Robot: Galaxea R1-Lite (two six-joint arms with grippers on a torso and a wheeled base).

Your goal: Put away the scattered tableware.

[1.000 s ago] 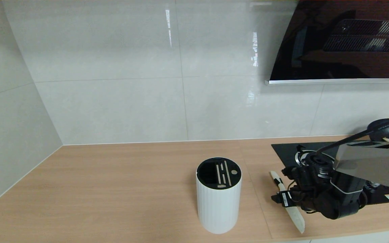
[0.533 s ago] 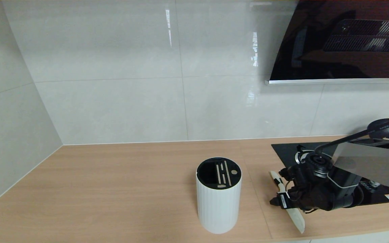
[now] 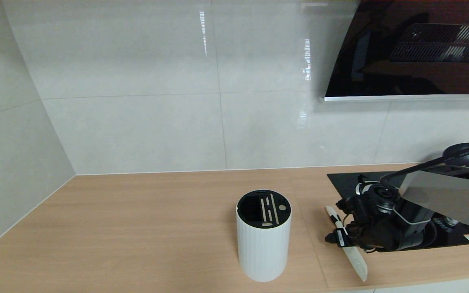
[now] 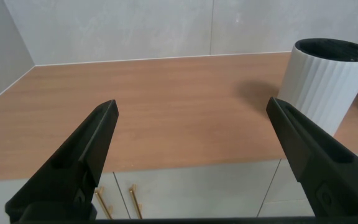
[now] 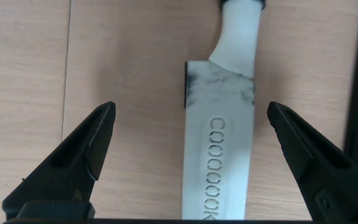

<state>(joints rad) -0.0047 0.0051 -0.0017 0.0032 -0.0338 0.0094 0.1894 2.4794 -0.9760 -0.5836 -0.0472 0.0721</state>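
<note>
Right wrist view looks straight down on the white knife with a grey-marbled blade and pale handle [image 5: 219, 143], lying flat on the light wooden countertop [image 5: 123, 62] beneath the right gripper [image 5: 190, 112], whose black fingers are spread wide (blade between them). The white ribbed cylindrical holder with a black slotted top [image 3: 264, 240] stands to that gripper's left. The left gripper [image 4: 191, 106] is likewise spread and grasps nothing, with the holder ahead of it.

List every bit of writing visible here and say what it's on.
Knife blade: one embossed row of characters along it, cut off at the picture's edge, so not fully readable.
Tag on the right gripper: too small to read.
Holder, counter, wall: none.
</note>
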